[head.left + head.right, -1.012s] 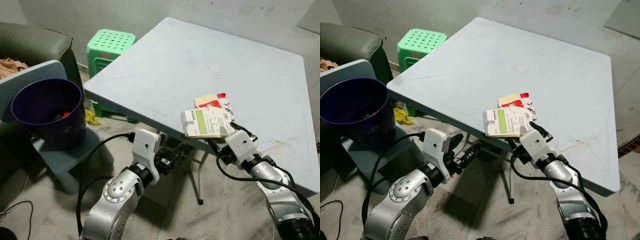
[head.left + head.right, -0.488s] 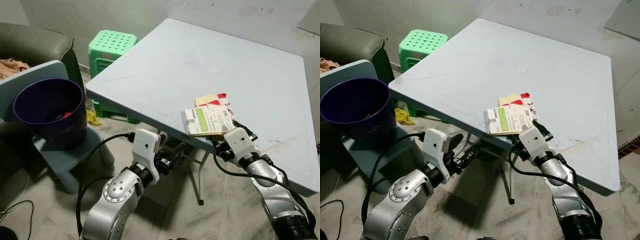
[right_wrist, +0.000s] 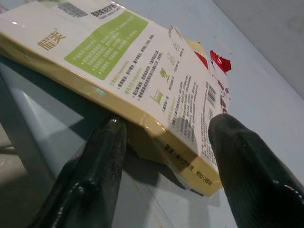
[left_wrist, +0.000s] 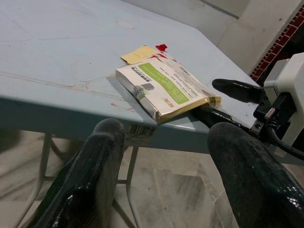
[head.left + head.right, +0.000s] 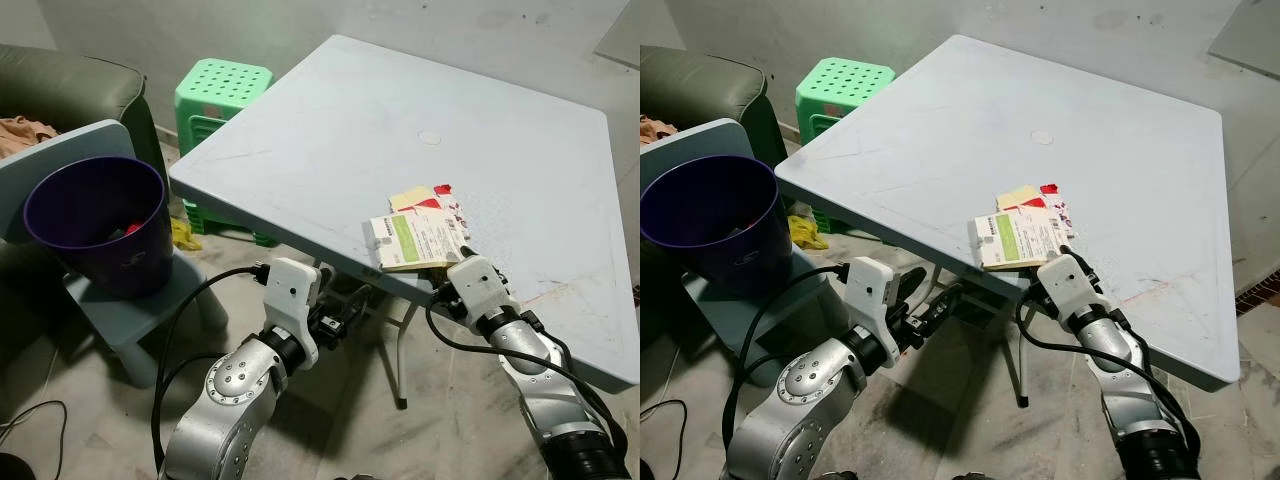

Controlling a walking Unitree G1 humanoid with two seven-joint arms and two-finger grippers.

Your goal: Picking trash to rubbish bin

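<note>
Cardboard, cream with a green panel: the flat carton [image 5: 415,243] lies at the near edge of the pale blue table [image 5: 330,130], one corner jutting past the rim. From the left eye view, the right gripper [image 5: 461,258] sits at the carton's near right corner, and it has barely moved over the last second. The carton now rests slightly farther in from the edge than a moment ago. Torn cream and red scraps [image 5: 430,198] lie just behind it. The purple bin [image 5: 95,225] stands on a blue chair [image 5: 140,305] off the table's left corner, well apart from the carton.

From the right eye view the same scene holds: the left gripper [image 5: 940,303] hangs below the table's near edge, idle, and a green stool [image 5: 845,85] stands beyond the left corner.

From the left wrist view, the left gripper's two fingers [image 4: 95,185] are spread wide with nothing between them, and the carton overhangs the rim with both black fingers of the right gripper above the tabletop, one of them under the carton.

From the right wrist view, the right fingers [image 3: 97,180] straddle the carton's end, spread apart, not pinching it.

So the box looks released or not yet gripped; I judge the grasp must be retaken before any carry to the bin.
</note>
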